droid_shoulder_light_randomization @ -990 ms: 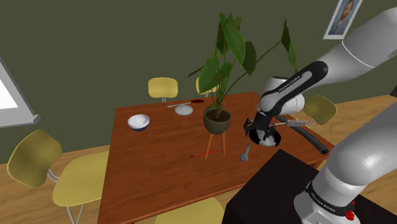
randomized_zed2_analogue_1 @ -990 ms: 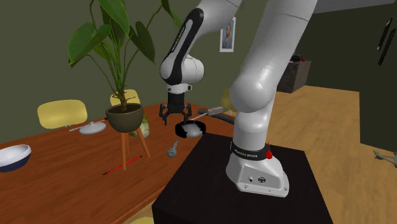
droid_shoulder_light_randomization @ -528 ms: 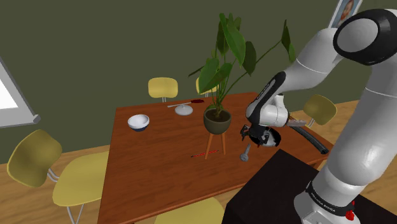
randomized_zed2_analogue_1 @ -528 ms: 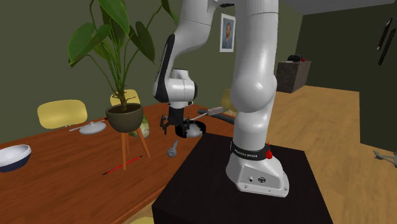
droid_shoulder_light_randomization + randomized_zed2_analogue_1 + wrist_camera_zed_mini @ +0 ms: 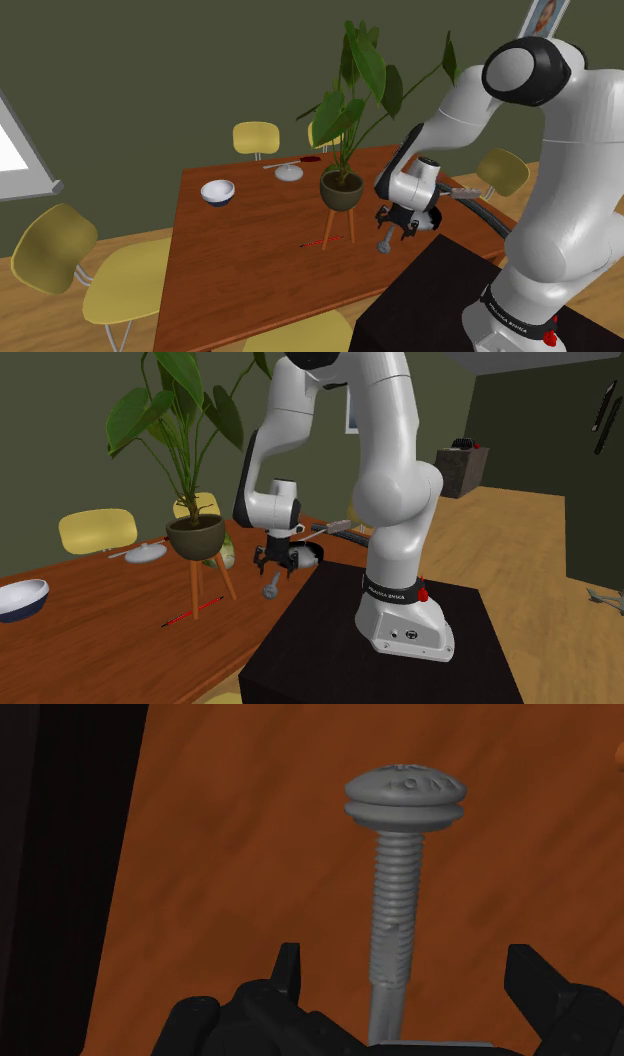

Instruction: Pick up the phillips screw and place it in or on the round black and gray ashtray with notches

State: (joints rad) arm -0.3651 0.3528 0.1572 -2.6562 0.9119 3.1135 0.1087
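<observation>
**Straddle the shaft, then close on it low**

The grey screw (image 5: pixel 398 904) lies flat on the brown table (image 5: pixel 250 260), close to the edge by the black stand (image 5: pixel 440 300). Seen from the hand, its head points away and its threaded shaft runs back between the fingers of the gripper (image 5: pixel 405 974). The fingers stand wide apart, one on each side of the shaft, touching and holding nothing.

In the second exterior view the ashtray (image 5: pixel 305 556) sits near the screw, between one and two o'clock from it. The plant pot (image 5: pixel 195 535) is at ten o'clock.

My judgement is that the hand should sink until the fingertips flank the shaft at table level. It should stay centred and close across the threads, not the head, because a round shaft may roll away.
</observation>
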